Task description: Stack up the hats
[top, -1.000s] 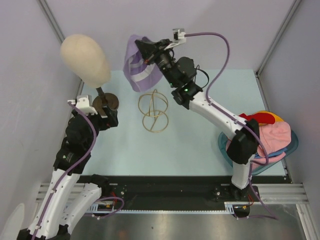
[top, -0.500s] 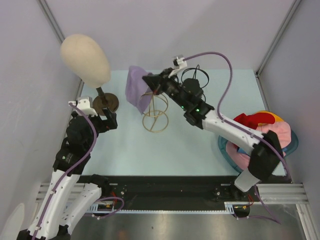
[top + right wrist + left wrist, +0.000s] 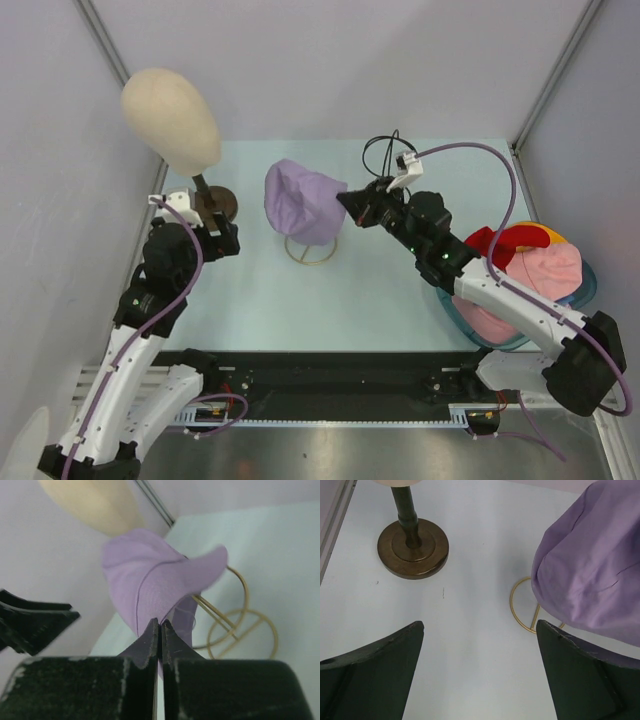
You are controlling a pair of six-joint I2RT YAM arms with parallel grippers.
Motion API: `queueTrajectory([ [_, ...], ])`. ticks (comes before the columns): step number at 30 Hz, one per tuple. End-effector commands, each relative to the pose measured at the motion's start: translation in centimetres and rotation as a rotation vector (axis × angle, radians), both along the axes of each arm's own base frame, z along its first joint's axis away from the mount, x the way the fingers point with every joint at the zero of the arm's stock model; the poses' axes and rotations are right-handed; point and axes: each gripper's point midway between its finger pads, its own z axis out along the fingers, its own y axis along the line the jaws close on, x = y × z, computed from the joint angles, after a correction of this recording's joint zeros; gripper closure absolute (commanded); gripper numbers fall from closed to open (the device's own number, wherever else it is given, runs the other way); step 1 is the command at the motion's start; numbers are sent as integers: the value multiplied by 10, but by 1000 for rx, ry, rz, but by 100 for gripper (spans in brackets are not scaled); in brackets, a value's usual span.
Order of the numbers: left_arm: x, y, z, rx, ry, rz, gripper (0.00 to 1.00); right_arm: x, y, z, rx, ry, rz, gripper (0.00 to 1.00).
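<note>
Pinching down hard, the right claw [image 3: 344, 197] has its two black fingers pressed flat together, and in its wrist view [image 3: 160, 628] a fold of the lilac fabric bucket hat [image 3: 303, 202] is caught between them at the brim. That hat is draped crown-up over the thin gold wire stand [image 3: 311, 251] in the middle of the pale blue-green counter [image 3: 380, 290], its cloth sagging over the top loops so that only the round foot ring shows beneath [image 3: 521, 611]. From the right wrist the brim flares out sideways above the bare gold wires [image 3: 248, 623]. The left claw [image 3: 226, 238] hangs with its fingers spread as wide as they go, nothing between them and touching nothing; its own camera [image 3: 480, 626] looks down on bare counter, with the dark round wooden base [image 3: 413, 548] of the beige egg-shaped mannequin head [image 3: 170, 116] just ahead to the left and the lilac hat off to the right. Over at the right edge sits a translucent teal plastic tray [image 3: 588, 288] piled with more hats: a pink fabric hat [image 3: 546, 272] on top, a red hat [image 3: 489, 243] and an orange hat [image 3: 547, 236] poking out behind it.
</note>
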Motion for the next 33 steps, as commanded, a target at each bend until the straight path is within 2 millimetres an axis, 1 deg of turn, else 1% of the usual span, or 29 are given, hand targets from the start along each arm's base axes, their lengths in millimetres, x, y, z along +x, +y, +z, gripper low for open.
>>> queueTrajectory([
  [1,9,-6,29,-30,-76,-23,0,2,-8,-48,-13,117,11,100],
  [5,10,-9,36,-29,-86,-37,0,16,-15,-68,22,158,-23,100],
  [7,10,-9,38,-29,-90,-38,0,21,-23,-75,46,182,-44,100],
  [9,11,-9,39,-35,-93,-39,0,23,-27,-77,57,192,-51,100],
  [10,11,-10,39,-36,-91,-40,0,26,-30,-79,55,196,-57,100],
  [13,11,-12,37,-44,-89,-45,0,30,-29,-80,41,200,-58,100],
  [15,12,-11,34,-41,-83,-43,0,36,-31,-78,46,210,-75,100],
  [16,12,-11,33,-40,-82,-41,0,38,-34,-81,46,228,-87,100],
  [17,11,-11,31,-39,-76,-41,0,45,-39,-84,57,249,-110,100],
  [22,10,-12,23,-37,-59,-51,0,56,-48,-99,60,324,-154,100],
  [23,11,-13,25,-43,-68,-55,0,57,-49,-105,61,344,-164,100],
  [26,16,-21,22,-65,-61,-82,0,61,-49,-109,86,370,-184,100],
  [27,18,-26,25,-83,-71,-95,0,63,-50,-112,101,398,-202,100],
  [28,21,-32,23,-96,-61,-118,0,68,-55,-115,108,412,-245,100],
  [29,24,-36,25,-109,-69,-133,0,70,-56,-116,119,424,-256,100],
  [30,26,-40,25,-120,-71,-149,0,71,-56,-120,133,451,-270,100],
  [31,26,-46,26,-127,-71,-175,0,75,-58,-116,146,446,-286,100],
  [33,31,-56,26,-134,-71,-207,0,76,-57,-116,154,457,-301,100],
])
